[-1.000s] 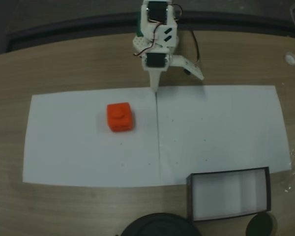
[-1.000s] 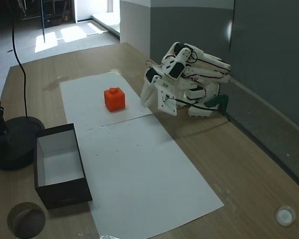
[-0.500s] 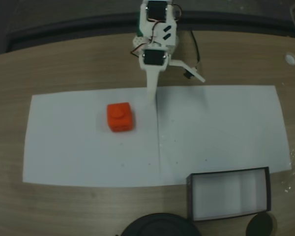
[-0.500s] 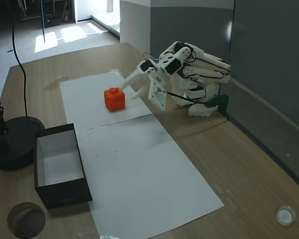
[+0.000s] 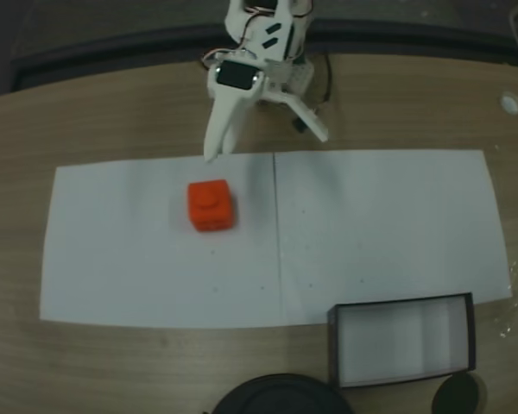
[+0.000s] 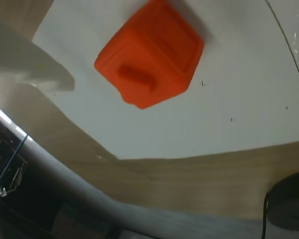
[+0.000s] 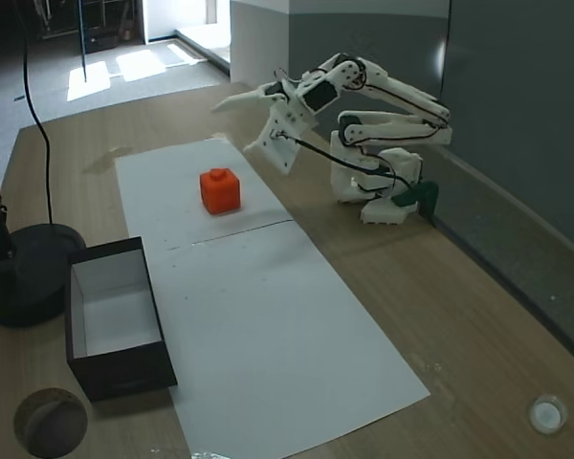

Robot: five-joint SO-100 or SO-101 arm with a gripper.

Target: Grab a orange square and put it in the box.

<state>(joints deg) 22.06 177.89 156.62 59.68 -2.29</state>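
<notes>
The orange square (image 5: 211, 206) rests on the left half of the white paper, and it also sits in another fixed view (image 7: 220, 189). It is a small cube with a round raised mark on top. My gripper (image 5: 268, 148) hangs open above the paper's far edge, just behind the cube and apart from it, with nothing between its fingers. It stands raised over the table in the side fixed view (image 7: 231, 127). The wrist view looks down on the cube (image 6: 149, 55), with one white finger (image 6: 30, 64) at the left edge. The box (image 5: 401, 303) stands at the near right, its white inside bare, and shows dark-walled in the other fixed view (image 7: 124, 371).
A white paper sheet (image 5: 388, 224) covers the wooden table. A round black base (image 7: 24, 273) with a cable stands next to the box. A small dark disc (image 7: 48, 421) lies by the box's corner. A small white cap (image 5: 509, 102) lies at the far right.
The arm has lifted and swung left in the top fixed view, from the paper's centre seam to behind the cube. The jaws have opened. The cube has not moved.
</notes>
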